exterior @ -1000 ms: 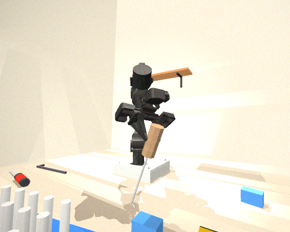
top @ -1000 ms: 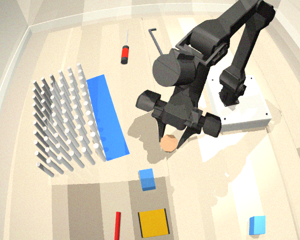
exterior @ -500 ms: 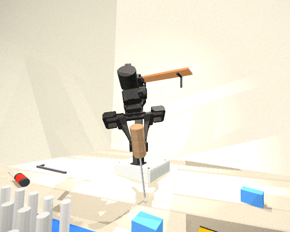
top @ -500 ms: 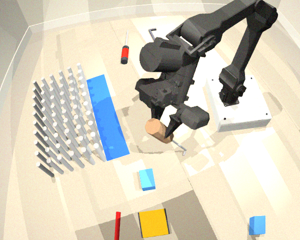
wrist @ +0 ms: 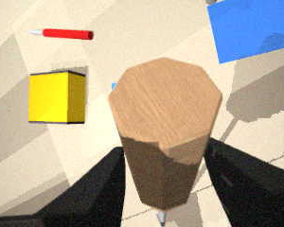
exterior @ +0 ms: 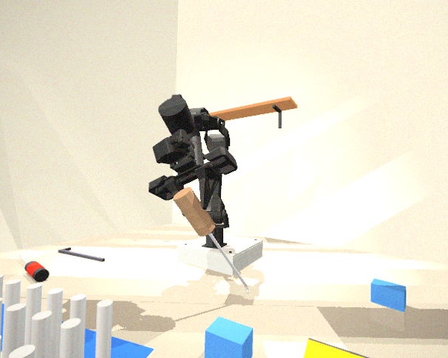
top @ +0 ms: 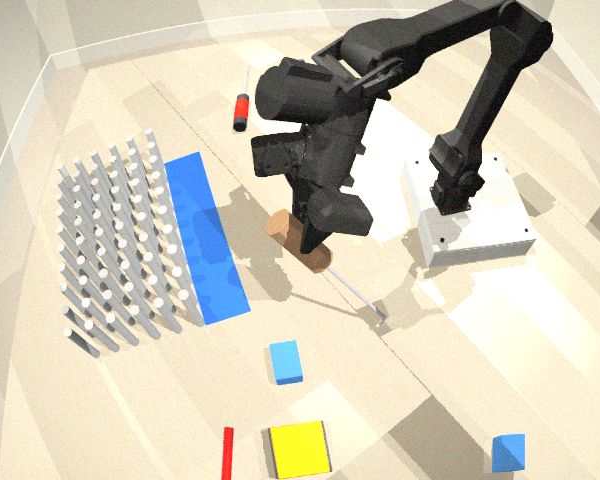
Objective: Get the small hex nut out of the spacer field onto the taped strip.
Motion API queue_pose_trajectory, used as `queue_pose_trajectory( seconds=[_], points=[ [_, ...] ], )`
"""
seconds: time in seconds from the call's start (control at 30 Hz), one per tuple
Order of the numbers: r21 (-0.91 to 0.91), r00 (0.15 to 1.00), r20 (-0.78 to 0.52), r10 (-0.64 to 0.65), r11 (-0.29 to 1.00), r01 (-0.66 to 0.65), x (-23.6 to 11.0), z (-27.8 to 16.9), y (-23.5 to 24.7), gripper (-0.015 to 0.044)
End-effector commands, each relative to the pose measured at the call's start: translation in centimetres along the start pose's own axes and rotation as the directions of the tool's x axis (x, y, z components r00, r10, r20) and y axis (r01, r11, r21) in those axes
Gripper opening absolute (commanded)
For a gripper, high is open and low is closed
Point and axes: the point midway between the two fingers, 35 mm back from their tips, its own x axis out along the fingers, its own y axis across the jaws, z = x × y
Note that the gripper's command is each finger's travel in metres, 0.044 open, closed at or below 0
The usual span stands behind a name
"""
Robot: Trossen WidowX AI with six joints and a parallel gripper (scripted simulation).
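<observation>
My gripper (top: 311,243) (wrist: 163,150) is shut on the wooden handle (top: 285,232) (exterior: 193,212) (wrist: 163,109) of the hook tool and holds it tilted above the table. The tool's thin metal shaft (top: 352,291) (exterior: 230,263) slopes down away from the spacers, and its hooked tip (top: 380,316) (exterior: 246,289) is close to the table top. The field of grey standing spacers (top: 119,232) (exterior: 42,324) is at the left. The blue taped strip (top: 204,237) (exterior: 116,347) (wrist: 251,28) lies along its near side, between the spacers and my gripper. The nut does not show in any view.
A red-handled screwdriver (top: 241,111) (exterior: 36,270) and a dark Allen key (exterior: 81,254) lie at the back. A light blue block (top: 286,361) (exterior: 228,338), a yellow block (top: 299,448) (wrist: 54,96), a red stick (top: 227,453) (wrist: 66,33) and a blue cube (top: 508,452) (exterior: 388,294) lie in front. The arm's white base (top: 471,232) stands at the right.
</observation>
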Motion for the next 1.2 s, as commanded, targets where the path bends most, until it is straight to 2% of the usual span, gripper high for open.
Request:
queue_pose_trajectory(
  seconds=[0.0,0.27,0.53,0.87,1.17],
  points=[
    [0.139,1.000,0.003,0.001,0.990,-0.002,-0.4,0.1,-0.8,0.0000],
    [0.402,1.000,0.006,-0.010,0.916,0.007,-1.0,0.3,-2.7,0.0000],
    [0.636,1.000,0.009,-0.020,0.772,0.009,-1.6,0.3,-4.4,0.0000],
    [0.859,0.999,0.016,-0.030,0.512,0.001,-2.5,0.3,-6.6,0.0000],
    [0.974,0.999,0.025,-0.037,0.225,-0.016,-3.3,0.1,-8.4,0.0000]
  ],
)
